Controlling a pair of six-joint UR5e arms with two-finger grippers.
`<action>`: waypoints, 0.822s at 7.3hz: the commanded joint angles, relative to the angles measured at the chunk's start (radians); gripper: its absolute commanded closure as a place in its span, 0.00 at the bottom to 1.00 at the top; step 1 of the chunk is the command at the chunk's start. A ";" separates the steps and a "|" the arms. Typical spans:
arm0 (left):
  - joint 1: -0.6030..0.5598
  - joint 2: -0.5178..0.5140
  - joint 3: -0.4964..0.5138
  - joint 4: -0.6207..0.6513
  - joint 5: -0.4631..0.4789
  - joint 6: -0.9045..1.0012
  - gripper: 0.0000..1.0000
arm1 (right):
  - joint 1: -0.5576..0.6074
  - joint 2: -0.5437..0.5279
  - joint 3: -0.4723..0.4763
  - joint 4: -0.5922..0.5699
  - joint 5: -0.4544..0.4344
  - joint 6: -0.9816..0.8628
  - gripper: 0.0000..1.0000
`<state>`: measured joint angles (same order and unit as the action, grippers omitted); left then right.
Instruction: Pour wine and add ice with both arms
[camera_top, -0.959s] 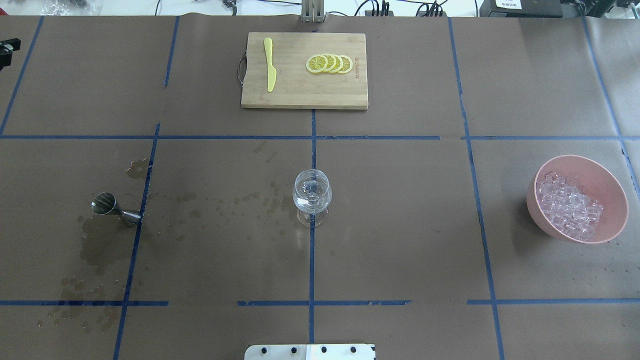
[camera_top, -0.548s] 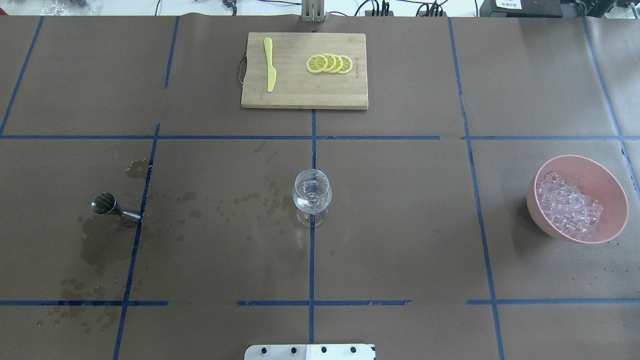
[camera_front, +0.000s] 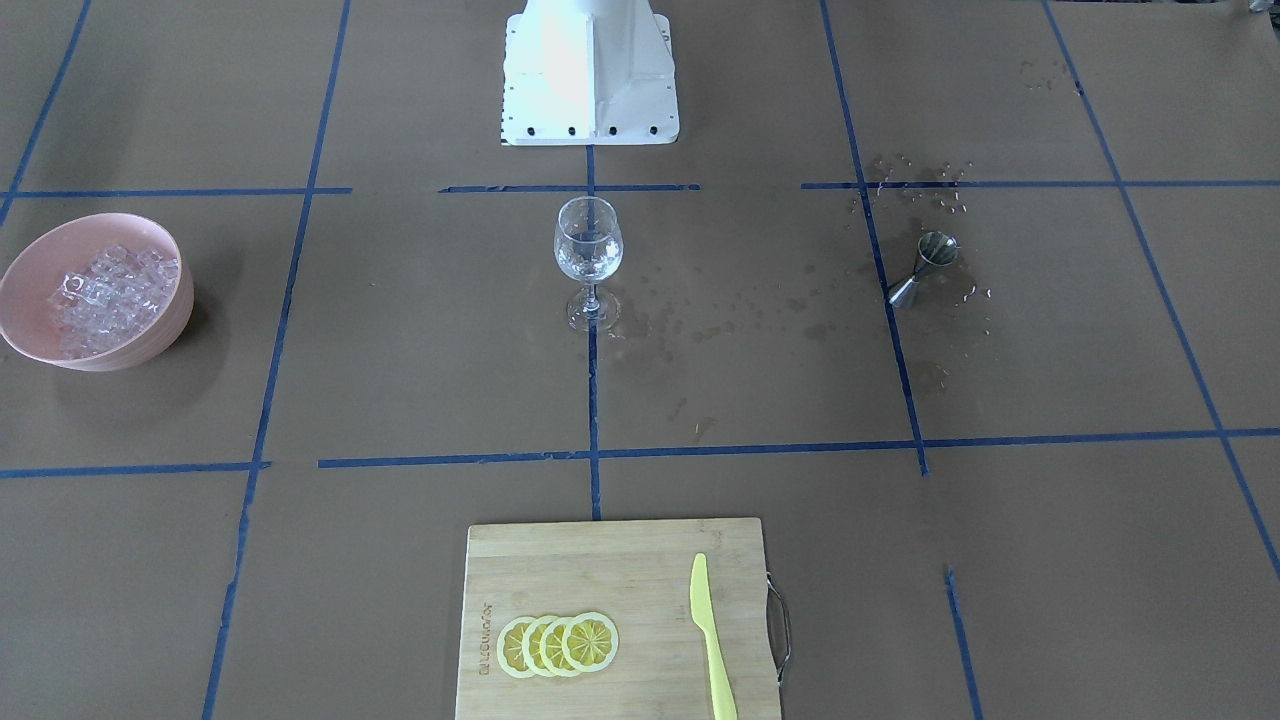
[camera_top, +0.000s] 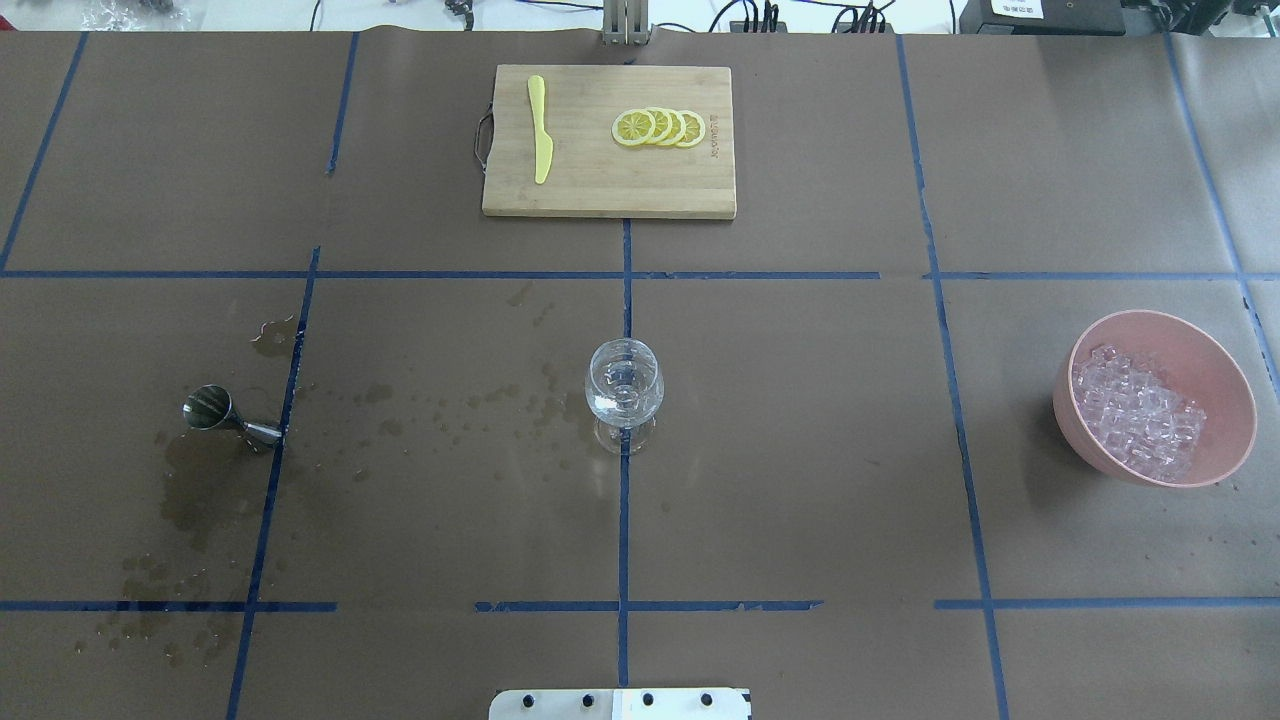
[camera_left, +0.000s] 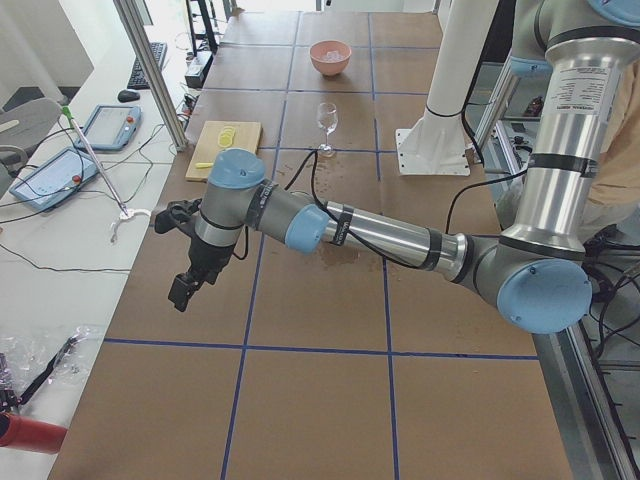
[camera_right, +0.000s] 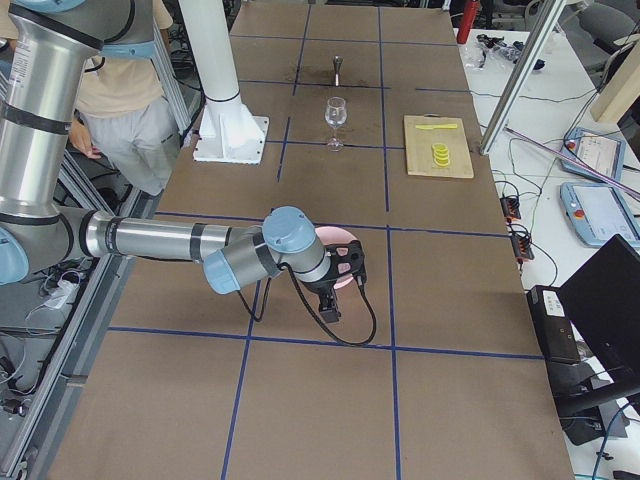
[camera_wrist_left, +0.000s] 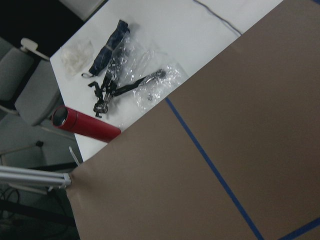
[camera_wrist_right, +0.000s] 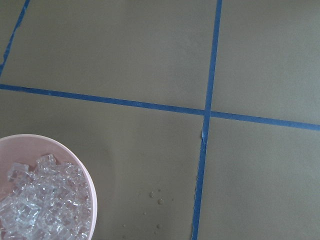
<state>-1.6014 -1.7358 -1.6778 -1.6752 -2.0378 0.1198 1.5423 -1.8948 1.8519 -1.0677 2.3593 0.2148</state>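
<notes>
A clear wine glass (camera_top: 624, 395) stands upright at the table's middle, also in the front view (camera_front: 588, 245). The ice (camera_top: 1138, 412) is heaped in a pink bowl (camera_top: 1215, 355) at the right; the right wrist view shows it at lower left (camera_wrist_right: 42, 205). A steel jigger (camera_top: 225, 412) stands upright at the left among wet stains. The left gripper (camera_left: 182, 292) hangs over the table's far left end, far from the glass. The right gripper (camera_right: 332, 310) hangs just beside the bowl. I cannot tell whether either is open or shut.
A wooden cutting board (camera_top: 600, 190) at the far side holds lemon slices (camera_top: 660, 127) and a yellow knife (camera_top: 540, 130). The white pedestal base (camera_front: 590, 80) stands at the robot's edge. A red tube (camera_wrist_left: 85, 125) and plastic bags lie on a white desk beyond the left end.
A black gripper tip at the overhead view's left edge one second ago has left that view. The glass, jigger, bowl and board have not moved.
</notes>
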 joint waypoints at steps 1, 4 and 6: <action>-0.012 0.063 0.015 0.126 -0.173 -0.048 0.00 | -0.001 0.000 0.001 0.000 0.000 0.000 0.00; -0.015 0.228 -0.017 0.104 -0.324 -0.169 0.00 | -0.001 0.002 0.004 0.000 0.002 0.012 0.00; -0.035 0.310 -0.094 -0.019 -0.309 -0.093 0.00 | -0.001 0.012 0.024 -0.015 0.009 0.027 0.00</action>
<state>-1.6262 -1.4849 -1.7345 -1.6234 -2.3489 -0.0172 1.5417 -1.8892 1.8633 -1.0731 2.3637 0.2302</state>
